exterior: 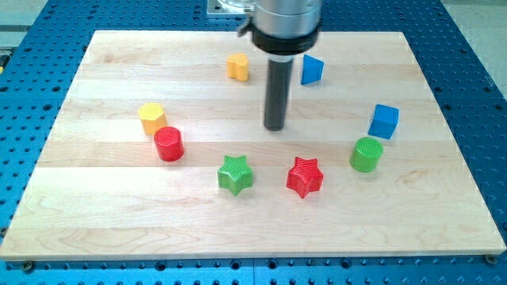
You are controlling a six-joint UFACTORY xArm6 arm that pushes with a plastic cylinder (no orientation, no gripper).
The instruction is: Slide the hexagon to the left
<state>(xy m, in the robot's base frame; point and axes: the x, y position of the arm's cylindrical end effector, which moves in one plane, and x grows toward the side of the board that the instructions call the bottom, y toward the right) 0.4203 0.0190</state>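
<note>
Yellow hexagon (152, 119) sits at the counter's (444, 222) left, touching the red cylinder (169, 144); the tip (275, 127) stands well apart, mid-board; no pincer exists to judge; pushing off-centre could drag the cylinder along.

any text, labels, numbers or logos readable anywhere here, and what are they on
None: no word, number, brand or sign shows on the wooden board, the coloured blocks, the blue perforated table or the arm above my tip.
</note>
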